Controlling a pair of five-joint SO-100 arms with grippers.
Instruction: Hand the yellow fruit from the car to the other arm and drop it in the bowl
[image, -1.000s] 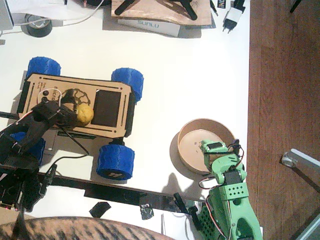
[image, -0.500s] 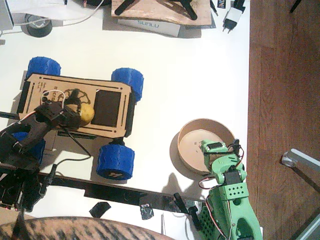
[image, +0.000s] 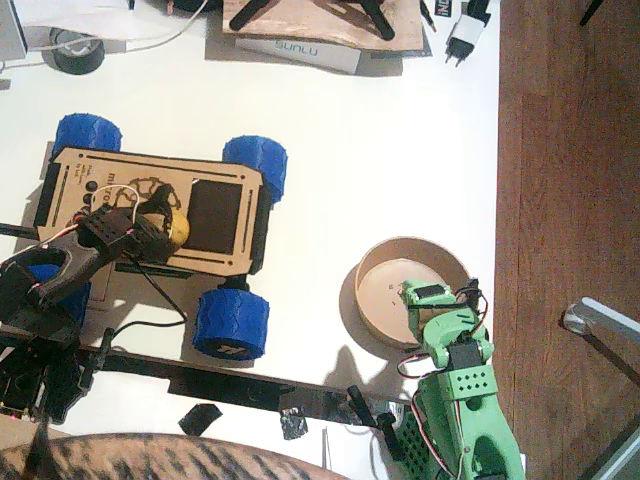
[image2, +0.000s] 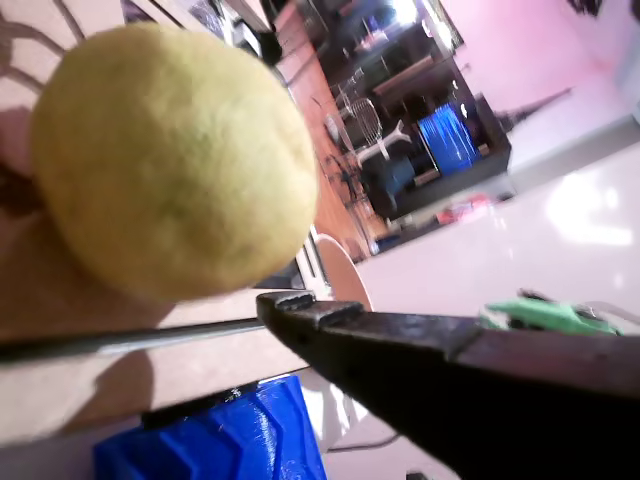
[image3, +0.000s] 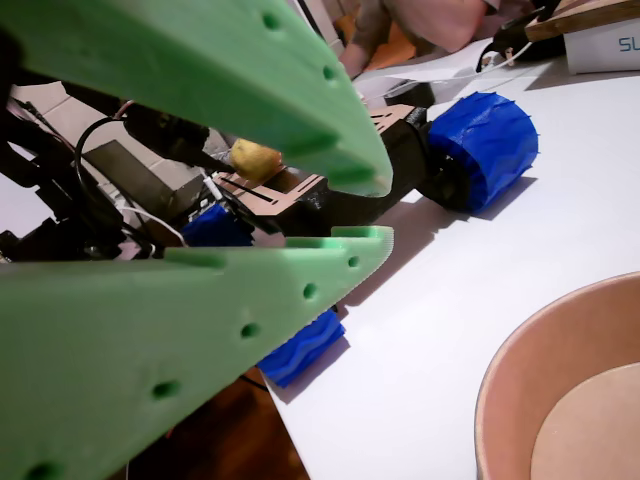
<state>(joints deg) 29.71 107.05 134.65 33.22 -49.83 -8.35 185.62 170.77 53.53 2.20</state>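
White table (image: 400, 150): car (image: 150, 210), fruit (image: 174, 226) on deck between spread left gripper (image: 150, 225) jaws; right gripper (image3: 375, 215) parted over bowl (image: 375, 290).

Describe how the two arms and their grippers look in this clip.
The left arm is black, with loose black cables, a white wire loop near its gripper, and a dark, tapering finger. The right arm is bright green printed plastic dotted with holes, with black servos, red wires and flat green perforated fingers.
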